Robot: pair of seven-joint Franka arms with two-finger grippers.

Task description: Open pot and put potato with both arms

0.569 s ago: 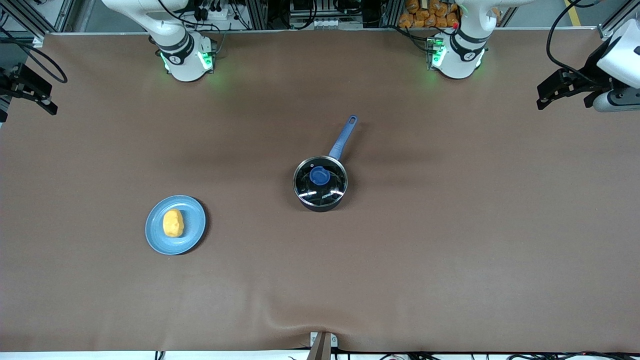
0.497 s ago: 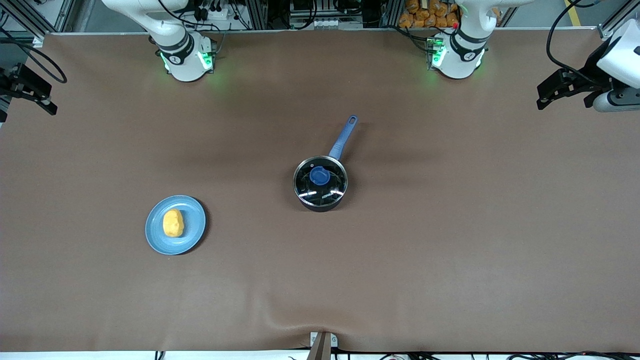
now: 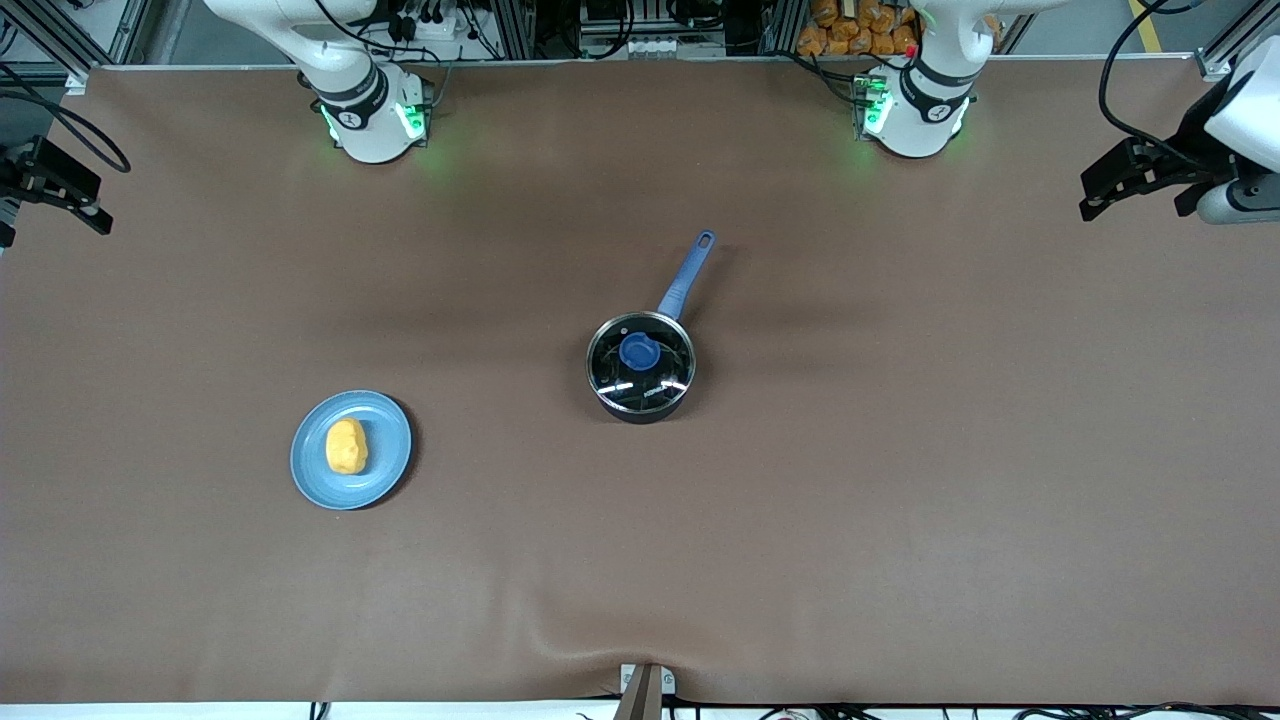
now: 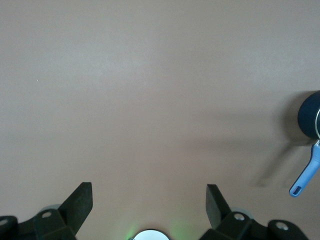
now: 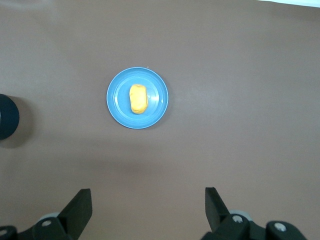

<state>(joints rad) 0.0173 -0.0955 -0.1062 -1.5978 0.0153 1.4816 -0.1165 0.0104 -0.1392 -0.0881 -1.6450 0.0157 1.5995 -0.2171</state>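
Two white robot arms wait at the edges of a brown worktop (image 3: pixel 900 480). Near its middle sits the pot (image 3: pixel 640 368), its glass lid (image 3: pixel 640 360) on, the blue handle (image 3: pixel 686 275) pointing away from the front camera. Toward the right arm's end, nearer that camera, the potato (image 3: pixel 346 446) lies on a blue plate (image 3: pixel 390 470). Left claw (image 4: pixel 149 200) hangs wide open and empty over bare worktop. Right claw (image 5: pixel 148 201) is also wide open, holding nothing.

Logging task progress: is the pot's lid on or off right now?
On. The glass lid with its blue knob sits flat on the pot; no gripper is near it.
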